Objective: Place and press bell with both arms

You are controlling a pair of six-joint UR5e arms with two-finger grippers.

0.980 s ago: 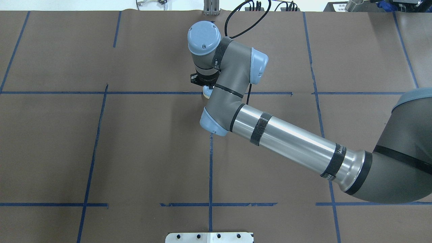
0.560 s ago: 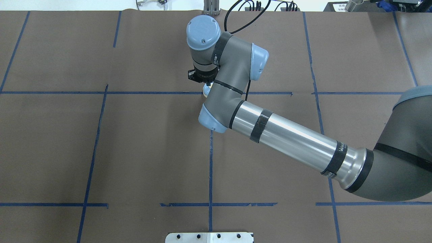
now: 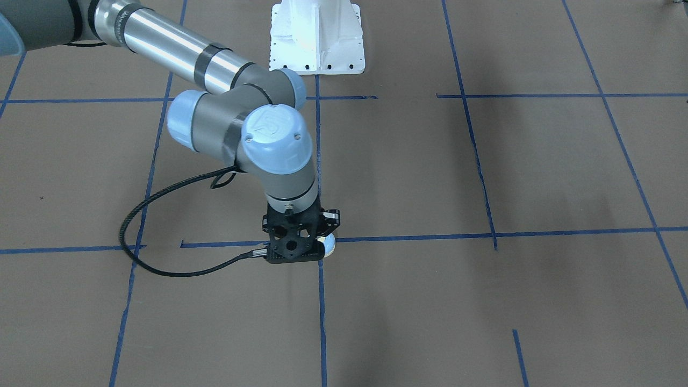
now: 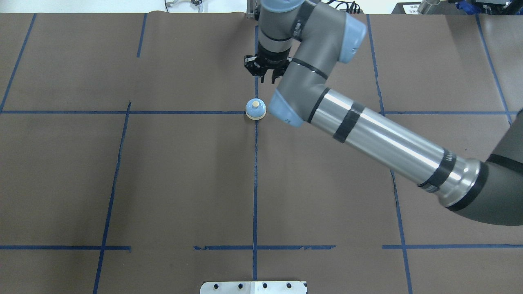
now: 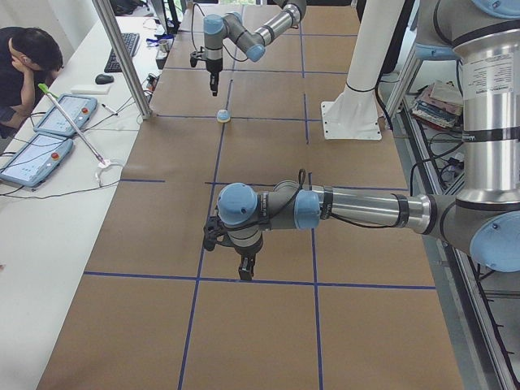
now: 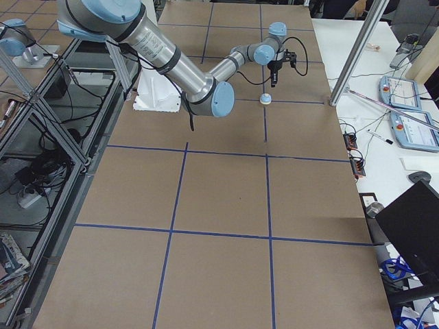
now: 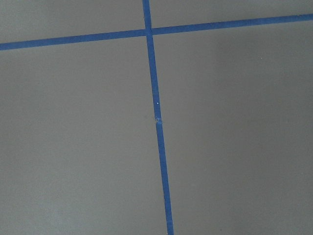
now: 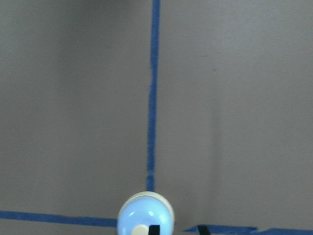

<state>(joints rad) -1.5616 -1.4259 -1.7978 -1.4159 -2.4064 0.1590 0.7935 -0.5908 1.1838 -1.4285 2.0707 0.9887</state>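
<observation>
Behind right arm (image 3: 279,161), bell (image 3: 329,245) mostly hidden.

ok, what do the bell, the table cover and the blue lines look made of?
The bell has a glossy light-blue dome with sharp highlights, so painted metal or hard plastic; can't tell which. Its cream button looks like matte plastic. The table cover is a matte brown, paper-like sheet with no glare. The blue lines are likely masking tape, given the ragged torn ends.

Seen from across the desk (image 3: 484,161), the right gripper (image 3: 296,248) covers nearly all of the bell (image 3: 329,245); only a pale sliver shows. The right wrist view's bottom edge cuts off the bell's lower half. The left gripper (image 5: 246,266) appears only from the side, and the spacing of its jaws is unreadable.
</observation>
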